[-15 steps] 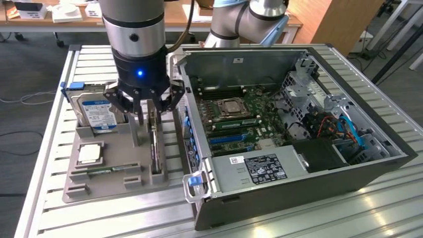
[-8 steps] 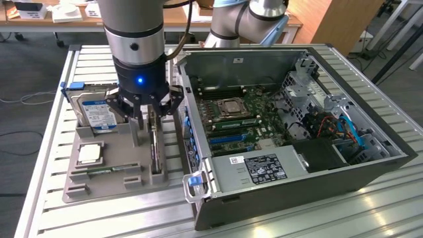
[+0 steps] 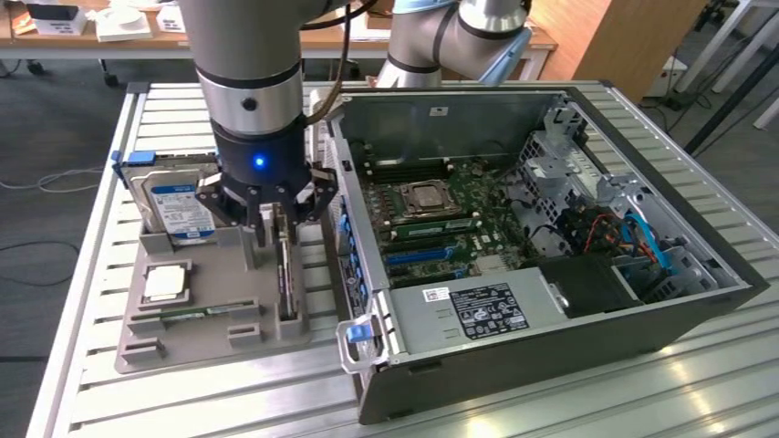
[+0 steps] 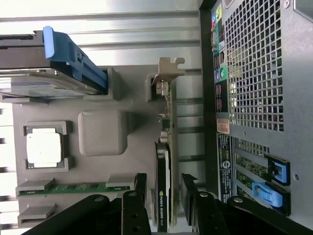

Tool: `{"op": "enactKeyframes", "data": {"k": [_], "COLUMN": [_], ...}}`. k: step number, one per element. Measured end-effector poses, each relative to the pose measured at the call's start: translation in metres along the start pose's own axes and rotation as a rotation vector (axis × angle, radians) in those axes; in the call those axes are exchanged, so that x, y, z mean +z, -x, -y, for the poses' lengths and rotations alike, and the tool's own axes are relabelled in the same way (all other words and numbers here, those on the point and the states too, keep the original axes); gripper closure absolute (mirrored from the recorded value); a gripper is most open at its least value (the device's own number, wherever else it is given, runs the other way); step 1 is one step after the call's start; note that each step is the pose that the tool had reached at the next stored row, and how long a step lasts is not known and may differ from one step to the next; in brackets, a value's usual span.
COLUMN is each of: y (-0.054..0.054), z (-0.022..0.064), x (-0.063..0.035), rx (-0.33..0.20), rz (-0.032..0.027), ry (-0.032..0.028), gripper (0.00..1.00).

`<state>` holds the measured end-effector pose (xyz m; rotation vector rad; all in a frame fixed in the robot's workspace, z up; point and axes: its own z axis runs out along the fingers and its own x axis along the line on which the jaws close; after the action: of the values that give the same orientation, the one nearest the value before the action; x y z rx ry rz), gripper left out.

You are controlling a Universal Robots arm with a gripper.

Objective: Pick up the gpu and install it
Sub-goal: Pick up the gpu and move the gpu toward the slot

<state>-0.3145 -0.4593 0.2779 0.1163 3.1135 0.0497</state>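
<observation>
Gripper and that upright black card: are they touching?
Apart. The wrist view shows a gap on each side between the gpu and the open gripper.

arm: we see the arm (image 3: 250,82) dropping straight down, with the elbow joint (image 3: 469,36) behind it
wrist: the wrist (image 3: 258,162) is vertical, blue light on
gripper: the gripper (image 3: 277,228) points down over the table (image 3: 91,301), exterior view's left half
jaws: partly open, we see nothing clamped
fingers: both fingers (image 4: 140,188) black, roughly parallel
</observation>
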Motion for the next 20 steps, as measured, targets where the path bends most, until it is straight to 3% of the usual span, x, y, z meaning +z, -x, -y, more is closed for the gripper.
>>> {"op": "enactKeyframes", "data": {"k": [8, 20], "y": [0.000, 0.002], "z": [0.0005, 0.0023], "x": [0.0132, 0.0156], "rx": [0.000, 0.000], "rz": [0.0001, -0.0003], "ry": [-0.0016, -0.0017], "gripper": [0.58, 0.58]}}
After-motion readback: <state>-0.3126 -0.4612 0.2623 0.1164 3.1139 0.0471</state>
